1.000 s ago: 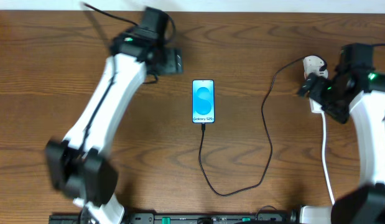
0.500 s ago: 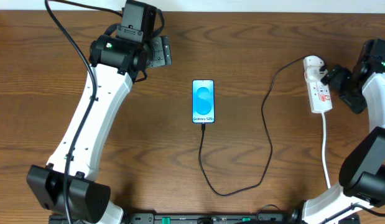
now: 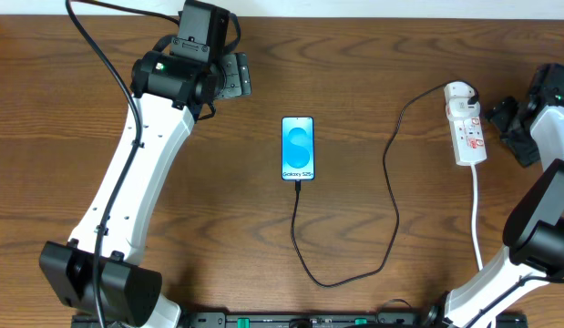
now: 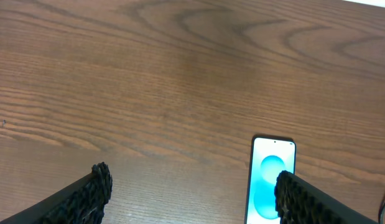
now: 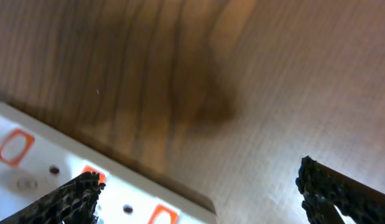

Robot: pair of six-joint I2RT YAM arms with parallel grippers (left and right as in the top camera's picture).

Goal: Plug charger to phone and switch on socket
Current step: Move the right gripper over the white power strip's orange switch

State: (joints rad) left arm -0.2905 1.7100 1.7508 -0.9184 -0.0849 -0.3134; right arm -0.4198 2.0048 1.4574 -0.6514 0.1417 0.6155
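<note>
The phone (image 3: 298,148) lies mid-table, screen lit blue and white; it also shows in the left wrist view (image 4: 270,180). The black charger cable (image 3: 391,196) runs from the phone's near end, loops toward me, then rises to the round white plug on the socket (image 3: 467,128), a white power strip with red markings, at the right. The strip also shows in the right wrist view (image 5: 49,168). My left gripper (image 3: 230,76) is open and empty, to the far left of the phone. My right gripper (image 3: 505,118) is open and empty, just right of the strip.
The strip's white cord (image 3: 479,232) runs toward the front edge at the right. Bare wooden table (image 3: 218,210) lies between the arms. A black rail with both arm bases runs along the front edge (image 3: 291,320).
My right gripper has drawn back to the right, off the power strip. My left arm moved early on and has since stayed still. Phone, cable and strip have not moved.
</note>
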